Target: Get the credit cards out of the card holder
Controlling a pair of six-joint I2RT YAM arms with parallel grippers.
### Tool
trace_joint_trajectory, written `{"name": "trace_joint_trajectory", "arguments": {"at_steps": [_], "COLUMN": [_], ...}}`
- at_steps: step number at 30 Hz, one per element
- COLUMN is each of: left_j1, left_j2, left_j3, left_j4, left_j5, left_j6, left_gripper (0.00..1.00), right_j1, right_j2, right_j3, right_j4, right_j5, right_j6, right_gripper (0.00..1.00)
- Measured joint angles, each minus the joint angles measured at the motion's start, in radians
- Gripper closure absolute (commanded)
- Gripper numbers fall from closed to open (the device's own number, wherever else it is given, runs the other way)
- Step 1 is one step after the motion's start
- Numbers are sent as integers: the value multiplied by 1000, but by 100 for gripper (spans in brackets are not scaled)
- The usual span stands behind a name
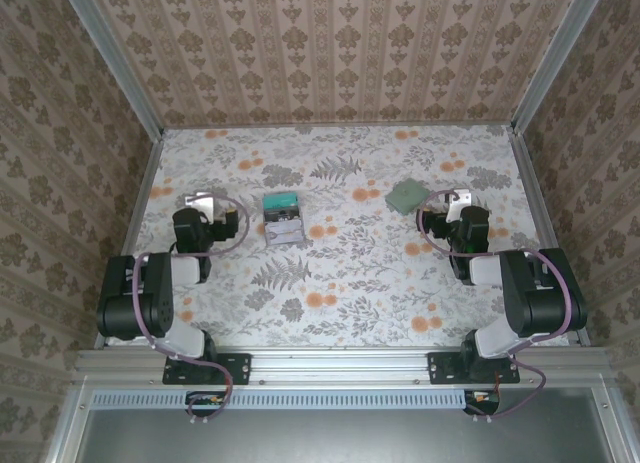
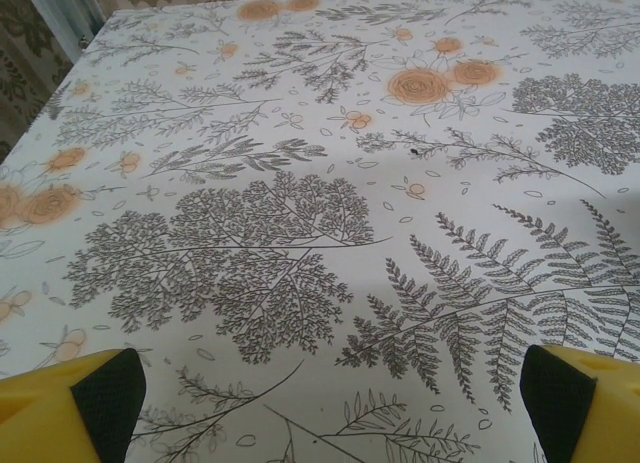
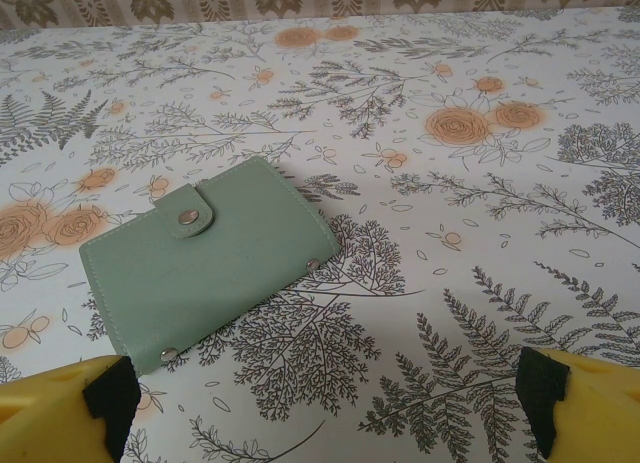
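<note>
A table covered in a white cloth printed with grey ferns and orange flowers fills an enclosure of brown damask wallpaper and aluminium rails.

The card holder, a flat, soft, dull grey-green wallet, lies closed on the right half of the table, just ahead of the right arm. A rounded tab with a metal snap folds over its far long edge, and two more small metal studs sit on its plain upper face. In the right wrist view its long axis runs from near-left to far-right. From above it sits turned like a diamond.

A rectangular object, larger than the holder and showing teal on the far half and pale grey with dark bands on the near half, lies left of the table's centre, well apart from the holder. Its long axis points roughly away from the arms. Any print on it is too small to read.

The right gripper has its yellow, black-padded fingers spread wide and holds nothing. The holder's near corner lies close to its left finger but apart from it. The left gripper is likewise spread wide above bare cloth, to the left of the teal and grey object.
</note>
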Motion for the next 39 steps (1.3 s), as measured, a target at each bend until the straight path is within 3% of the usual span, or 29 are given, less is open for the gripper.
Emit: {"name": "trace_joint_trajectory", "arguments": {"at_steps": [3, 7, 11, 16, 22, 28, 31, 36, 39], "left_j1": [-3, -8, 6, 42, 1, -98, -111, -112, -112], "left_j2": [-105, -244, -340, -395, -348, -203, -146, -142, -163], "left_j3": [84, 267, 465, 560, 603, 784, 861, 870, 859], "left_j4": [-188, -439, -700, -891, -1050, -1260, -1350, -1411, -1418], "left_j5": [-42, -112, -172, -174, -95, -84, -77, -70, -66], "left_j6": [-5, -48, -192, -346, -434, -457, -463, -480, -484], "left_gripper": [0, 0, 0, 0, 0, 0, 0, 0, 0], "right_j1": [0, 0, 0, -15, -10, 50, 89, 135, 146], "right_j2": [-32, -167, -258, -256, -35, 261, 360, 481, 550], "right_j3": [2, 61, 198, 383, 609, 863, 961, 1102, 1178], "right_j4": [-31, -219, -420, -669, -854, -1054, -1119, -1212, -1246], "right_j5": [1, 29, 122, 179, 76, 45, 47, 57, 72], "right_j6": [1, 34, 183, 367, 457, 471, 462, 436, 423], "right_gripper": [0, 0, 0, 0, 0, 1, 7, 27, 29]}}
